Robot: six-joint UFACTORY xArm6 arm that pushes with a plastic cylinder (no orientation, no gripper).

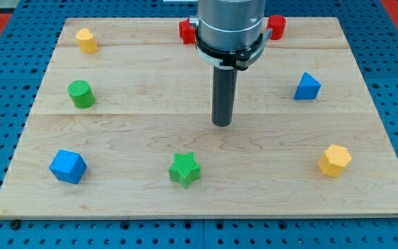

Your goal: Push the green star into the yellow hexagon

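The green star (184,169) lies near the view's bottom, a little left of centre. The yellow hexagon (334,160) lies at the view's lower right, far to the right of the star. My tip (222,124) rests on the board near the centre, above and to the right of the star and well left of the hexagon. It touches no block.
A wooden board (137,124) carries a green cylinder (81,94) at left, a blue cube (68,166) at lower left, a yellow block (86,40) at upper left, a blue triangular block (307,87) at right, and two red blocks (186,30) (276,25) at the top beside the arm.
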